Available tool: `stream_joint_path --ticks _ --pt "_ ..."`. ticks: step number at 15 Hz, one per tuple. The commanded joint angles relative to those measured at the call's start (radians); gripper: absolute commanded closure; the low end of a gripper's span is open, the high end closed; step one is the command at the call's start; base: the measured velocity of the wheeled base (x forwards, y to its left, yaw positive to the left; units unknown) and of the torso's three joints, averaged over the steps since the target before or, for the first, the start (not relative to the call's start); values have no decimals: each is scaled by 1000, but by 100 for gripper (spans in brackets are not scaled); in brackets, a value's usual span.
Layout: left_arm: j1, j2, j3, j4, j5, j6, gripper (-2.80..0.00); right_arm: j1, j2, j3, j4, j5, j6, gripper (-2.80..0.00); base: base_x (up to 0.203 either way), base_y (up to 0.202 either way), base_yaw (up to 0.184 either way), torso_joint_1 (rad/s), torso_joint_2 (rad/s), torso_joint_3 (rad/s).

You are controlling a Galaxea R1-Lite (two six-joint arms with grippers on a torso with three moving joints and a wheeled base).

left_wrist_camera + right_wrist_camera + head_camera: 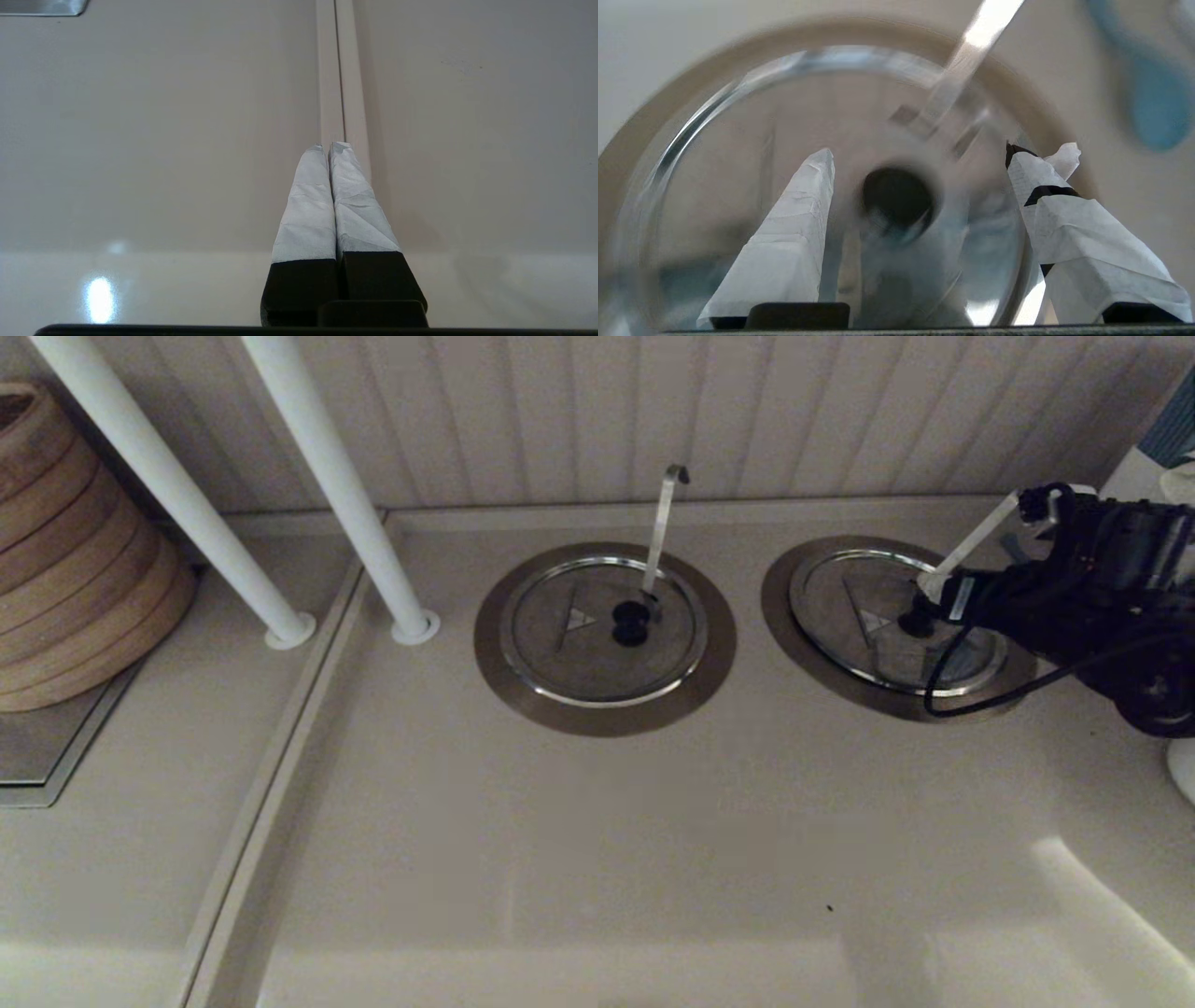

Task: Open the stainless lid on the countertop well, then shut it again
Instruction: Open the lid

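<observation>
The stainless lid (864,616) lies flat in the countertop well, whose dull-steel collar (782,607) rings it at the right. A straight utensil handle (973,539) rises from its notch. My right gripper (934,599) hovers low over the lid's centre and is open. In the right wrist view the black knob (896,200) sits between the paper-wrapped fingers (798,233), apart from both, with the lid (738,163) and handle (966,56) behind. The right gripper (920,151) holds nothing. My left gripper (329,145) is shut and empty over bare counter, out of the head view.
The twin lid (579,635) with the hook-ended handle (665,518) sits mid-counter. Two white poles (373,532) stand at the left. A stack of bamboo steamers (75,551) rests on a steel plate (47,737) far left. The panelled wall (597,411) runs behind.
</observation>
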Motion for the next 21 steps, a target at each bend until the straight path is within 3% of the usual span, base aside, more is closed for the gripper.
stream_joint_path --ticks 1,5,21 --pt "0 1 0 0 1 0 0 -18 52 -1 -84 3 4 -280 0 0 0 0 0 0" --pt "0 1 0 0 1 0 0 -18 101 -5 -142 5 7 -280 0 0 0 0 0 0" --pt "0 1 0 0 1 0 0 43 113 12 -145 -3 79 -280 0 0 0 0 0 0"
